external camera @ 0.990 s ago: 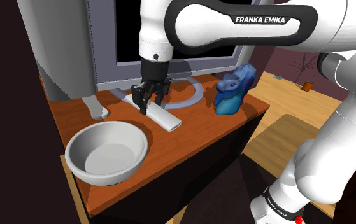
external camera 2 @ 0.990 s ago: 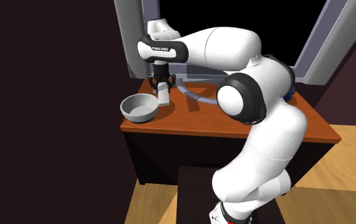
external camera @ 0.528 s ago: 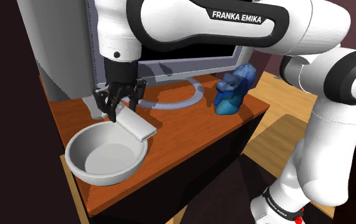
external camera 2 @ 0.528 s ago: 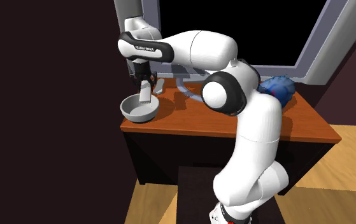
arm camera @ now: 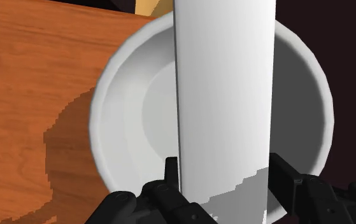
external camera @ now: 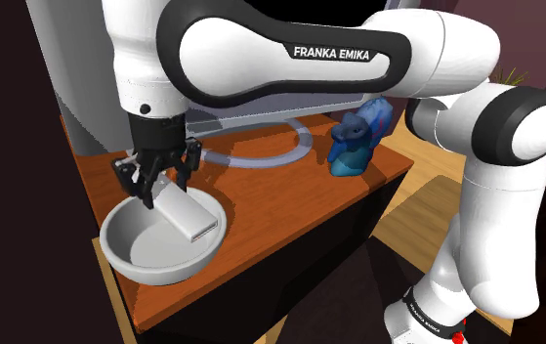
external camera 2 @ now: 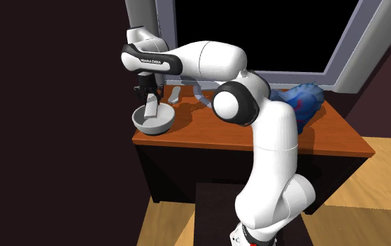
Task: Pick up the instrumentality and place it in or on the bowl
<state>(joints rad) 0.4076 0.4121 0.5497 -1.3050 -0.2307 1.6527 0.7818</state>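
My black gripper (external camera: 155, 183) is shut on a flat white oblong slab, the instrumentality (external camera: 188, 214), clasping its upper end. The slab hangs tilted over the inside of the grey-white bowl (external camera: 124, 252), its free end low above the bowl's hollow. In the wrist view the slab (arm camera: 224, 95) runs straight out from between the fingers (arm camera: 170, 181) across the bowl (arm camera: 116, 108). In the second exterior view the gripper (external camera 2: 147, 98) holds the slab (external camera 2: 149, 110) over the bowl (external camera 2: 143, 124) at the table's left end.
The bowl stands near the front corner of a brown wooden table (external camera: 271, 210). A blue figurine (external camera: 357, 137) stands at the shoulder view's right. A grey ring-shaped stand (external camera: 275, 156) and a small grey object (external camera 2: 175, 94) lie near the television behind.
The arm has swung toward the shoulder view's left, carrying the white slab off the table's middle, over the bowl's rim and to above its hollow. The fingers stayed shut on it.
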